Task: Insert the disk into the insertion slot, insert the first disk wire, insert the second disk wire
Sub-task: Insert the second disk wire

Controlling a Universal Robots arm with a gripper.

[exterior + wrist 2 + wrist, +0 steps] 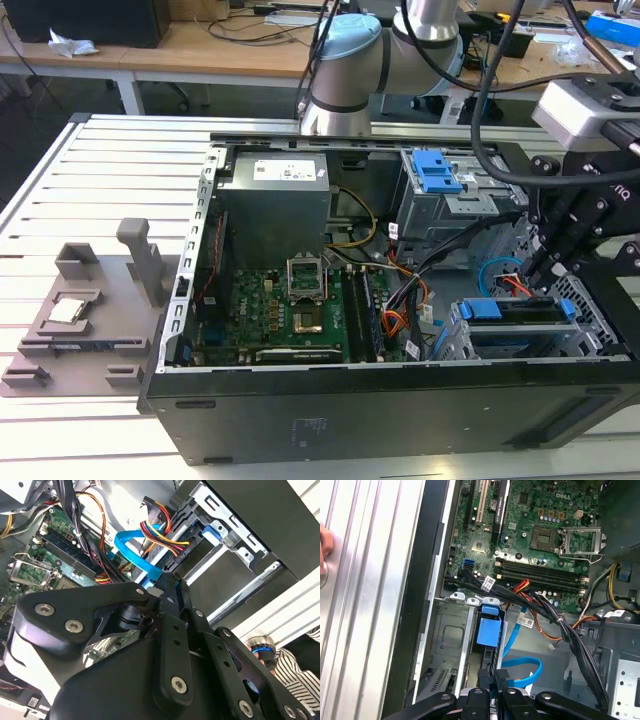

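Note:
The disk, in its blue carrier, sits inside the silver insertion slot at the case's corner on the exterior view's right. Its blue carrier tab shows in the first wrist view, close in front of my gripper. My gripper hangs just above the disk's rear end. Its fingers are shut on the black plug of a blue flat disk wire, which loops back to the fingertips. A red, yellow and black wire bundle with a black plug lies just beyond.
The open computer case lies on a slatted metal table, with the motherboard and black cable bundles beside the slot. A taller cage with a blue latch stands behind. A person's hand rests on the table.

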